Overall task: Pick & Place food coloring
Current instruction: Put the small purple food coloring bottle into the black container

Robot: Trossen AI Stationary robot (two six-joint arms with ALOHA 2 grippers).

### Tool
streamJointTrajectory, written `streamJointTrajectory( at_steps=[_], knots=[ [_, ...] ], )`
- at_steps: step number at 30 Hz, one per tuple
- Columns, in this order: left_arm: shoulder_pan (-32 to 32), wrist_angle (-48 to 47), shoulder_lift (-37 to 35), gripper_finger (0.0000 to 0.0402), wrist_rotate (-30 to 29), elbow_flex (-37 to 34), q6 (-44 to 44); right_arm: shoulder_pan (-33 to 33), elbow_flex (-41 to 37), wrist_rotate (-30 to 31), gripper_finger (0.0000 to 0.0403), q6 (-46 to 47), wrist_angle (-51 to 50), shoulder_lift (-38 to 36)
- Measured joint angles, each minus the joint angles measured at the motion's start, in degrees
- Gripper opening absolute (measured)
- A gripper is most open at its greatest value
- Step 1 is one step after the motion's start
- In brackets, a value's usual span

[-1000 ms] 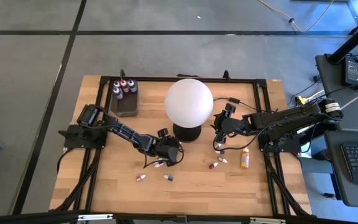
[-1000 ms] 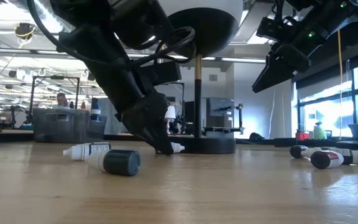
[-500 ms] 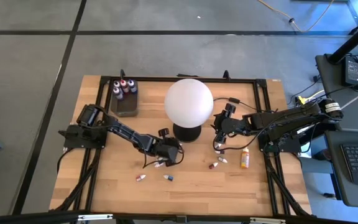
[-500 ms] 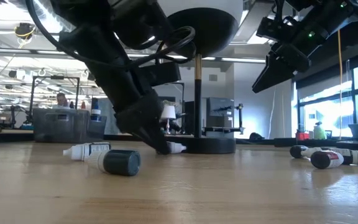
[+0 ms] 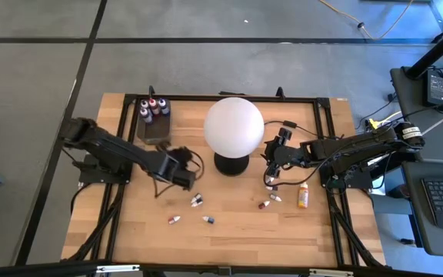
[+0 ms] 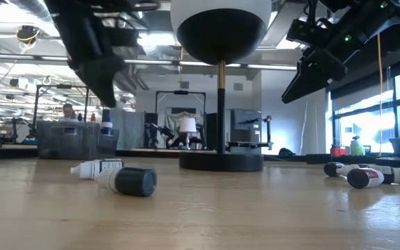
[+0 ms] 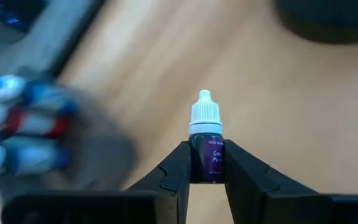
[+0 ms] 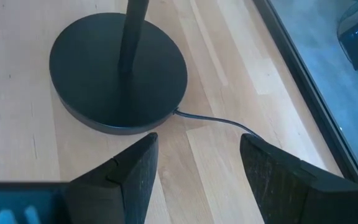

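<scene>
The small purple food coloring bottle (image 7: 206,144) with the white cap has left the table by the lamp base (image 5: 231,164) and now rides pinched in the left hand (image 7: 205,163), which has lifted and swung toward the dark grey tray (image 5: 154,131), so only the drop remains. That tray already holds several capped bottles (image 5: 151,108). Loose bottles (image 5: 196,201) lie on the table (image 5: 237,231), and the right hand (image 8: 194,165) waits open near the lamp.

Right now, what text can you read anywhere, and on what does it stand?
"Gree" over "Purp", cut off: label of the dark bottle clamped between the left gripper's fingers.
Labels on the bottles lying on the table: too small to read.
</scene>
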Motion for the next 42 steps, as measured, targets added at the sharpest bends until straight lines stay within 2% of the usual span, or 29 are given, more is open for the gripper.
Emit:
streamJointTrajectory(
  at_steps=[7,12,17,23,30,36,42],
  knots=[
    [2.5,-15.5,-7.4,0.0073,-6.5,0.0,-14.2,0.0,0.0,0.1,0.023,0.0,0.2,0.0],
    [8.2,-19.6,-8.3,0.0077,-3.9,-1.4,-17.4,0.0,0.0,0.1,0.023,0.0,0.3,0.0],
    [16.9,-19.8,-8.3,0.0076,2.2,-4.9,-15.3,0.0,0.0,0.1,0.023,0.0,0.3,0.0],
    [26.0,-19.1,-8.3,0.008,5.4,-6.6,-10.3,0.0,0.0,0.0,0.023,0.0,0.3,0.0],
    [35.6,-8.3,-8.4,0.0078,16.8,-6.6,2.5,0.0,0.0,0.1,0.023,0.0,0.4,0.0],
    [41.4,-1.1,-8.1,0.0078,20.6,-6.6,9.5,0.0,0.0,0.0,0.023,0.0,0.4,0.0],
    [44.1,-0.2,-5.8,0.0077,25.2,-6.6,12.7,0.0,0.0,0.0,0.023,0.0,0.4,0.0]
  ],
)
